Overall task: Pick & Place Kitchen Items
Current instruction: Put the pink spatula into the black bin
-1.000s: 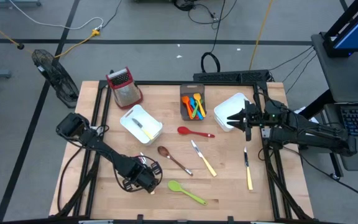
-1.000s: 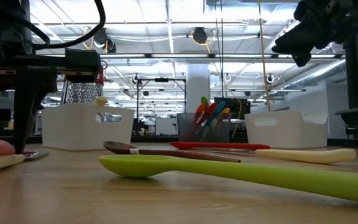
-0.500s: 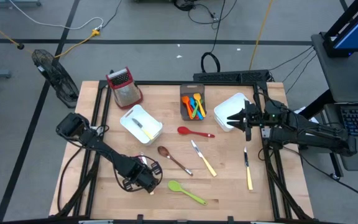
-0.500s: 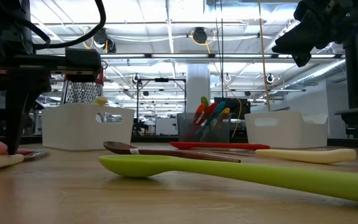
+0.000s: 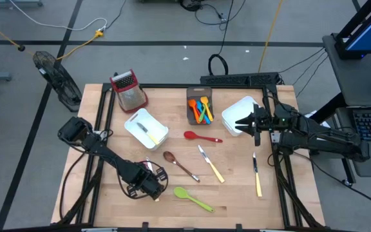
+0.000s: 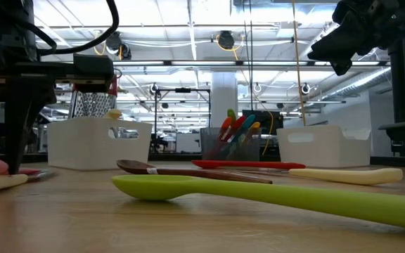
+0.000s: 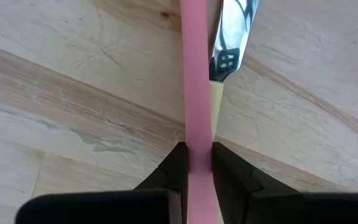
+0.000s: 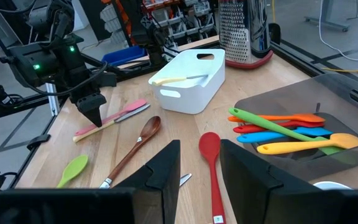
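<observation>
High view: left gripper is down at the table's near-left, beside the green spoon; right gripper hovers by a white bin.

Left wrist view: fingers are pressed on the pink utensil, apparently gripping it, over a knife.

Right wrist view: right fingers stand apart, empty.

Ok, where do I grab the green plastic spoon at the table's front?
Grip the green plastic spoon mid-handle, coming straight down from above and closing across it: it lies flat on the wooden table, its handle is slim and straight, and nothing touches it.
</observation>
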